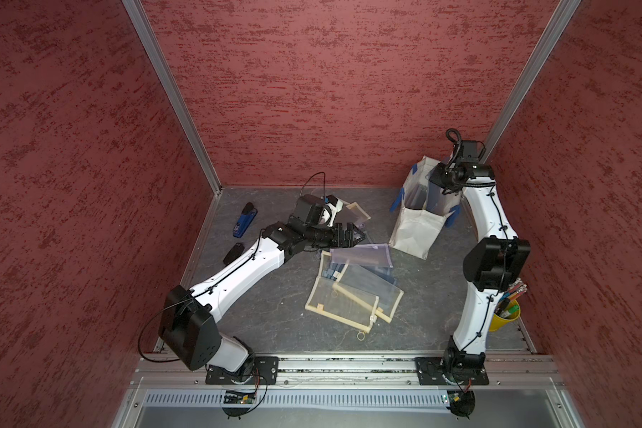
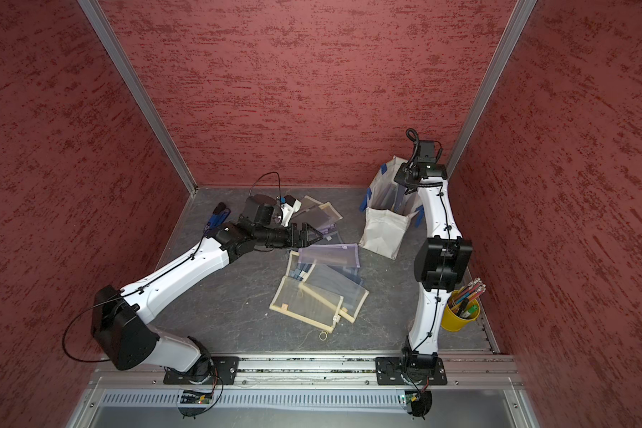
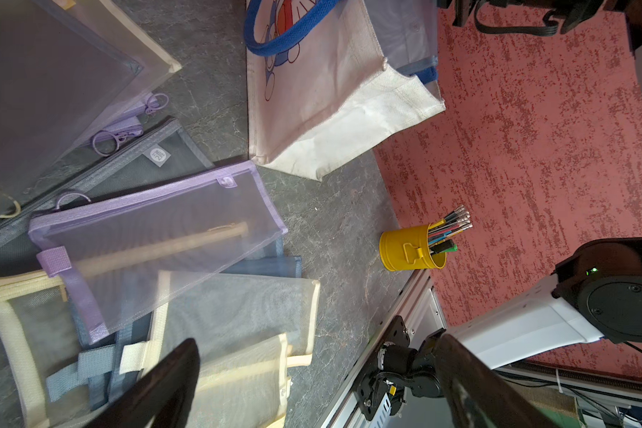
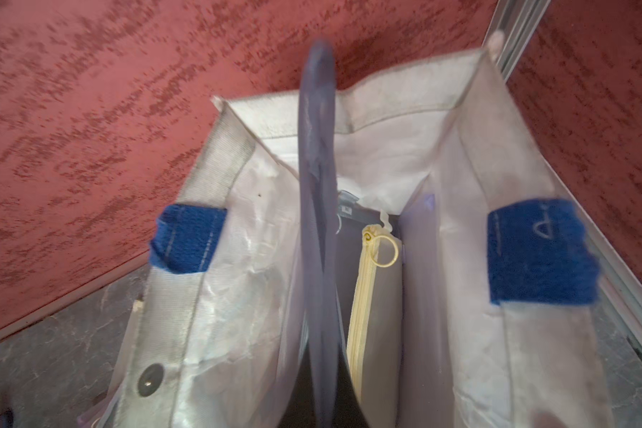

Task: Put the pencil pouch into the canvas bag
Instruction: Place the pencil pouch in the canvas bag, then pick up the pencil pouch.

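The right hand, pressed together, pinches a blue-grey mesh pencil pouch edge-on. The pouch reaches down from the hand into the open mouth of the canvas bag, beside a cream-zippered pouch lying inside. The left hand, spread wide and holding nothing, hovers well above a heap of loose pouches on the tabletop.

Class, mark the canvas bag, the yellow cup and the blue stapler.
canvas bag point(image 1: 416, 230): in a top view, white side wall.
yellow cup point(image 3: 400, 245): left wrist view, outer wall.
blue stapler point(image 1: 244, 221): in a top view, mid-body.
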Controlling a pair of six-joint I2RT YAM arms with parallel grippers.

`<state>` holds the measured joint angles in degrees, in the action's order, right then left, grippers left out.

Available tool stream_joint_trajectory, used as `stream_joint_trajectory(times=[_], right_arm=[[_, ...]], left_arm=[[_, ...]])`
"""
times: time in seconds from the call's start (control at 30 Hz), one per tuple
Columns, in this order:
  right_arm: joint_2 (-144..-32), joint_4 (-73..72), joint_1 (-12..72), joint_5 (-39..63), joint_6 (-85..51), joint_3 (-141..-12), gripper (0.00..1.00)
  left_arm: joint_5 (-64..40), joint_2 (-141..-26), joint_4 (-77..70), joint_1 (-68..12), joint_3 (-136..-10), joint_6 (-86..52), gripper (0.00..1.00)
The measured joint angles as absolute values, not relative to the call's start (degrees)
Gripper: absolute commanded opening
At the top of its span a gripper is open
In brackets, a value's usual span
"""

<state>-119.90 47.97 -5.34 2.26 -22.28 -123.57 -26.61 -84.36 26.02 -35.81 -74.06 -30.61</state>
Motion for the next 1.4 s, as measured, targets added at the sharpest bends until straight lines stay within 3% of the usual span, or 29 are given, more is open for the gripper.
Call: stream_joint_trajectory(times=[0.2, 0.37, 0.5, 0.6, 0.83, 1.07, 1.4], right_arm=[[-119.90, 43.68, -5.34, 2.33, -23.31, -116.77, 0.02], [-119.57, 43.16, -5.34, 2.11, -22.85, -116.18, 0.30], [-117.78, 43.33, -5.32, 1.04, -21.12, -116.20, 0.45], [-115.07, 44.23, -5.08, 0.05, -19.64, -116.20, 0.50], [-105.41, 47.24, -0.67, -3.09, -16.84, -115.70, 0.55], [-96.23, 47.51, 15.22, -2.44, -18.26, -106.48, 0.60], [-98.54, 41.12, 26.39, 4.34, -25.32, -85.69, 0.60]], left_arm=[[-25.89, -85.21, 26.13, -36.14, -74.06, -31.05, 1.00], [-25.32, -87.70, 26.44, -36.12, -74.06, -31.64, 0.99], [-25.21, -88.51, 27.14, -35.88, -73.38, -32.32, 1.00], [-25.50, -88.07, 26.41, -35.07, -71.31, -33.08, 0.99], [-26.92, -87.68, 25.85, -30.09, -65.69, -34.17, 0.99], [-28.62, -87.81, 24.21, -28.56, -62.78, -35.20, 1.00], [-30.48, -92.31, 12.78, -28.29, -55.75, -44.10, 0.92]])
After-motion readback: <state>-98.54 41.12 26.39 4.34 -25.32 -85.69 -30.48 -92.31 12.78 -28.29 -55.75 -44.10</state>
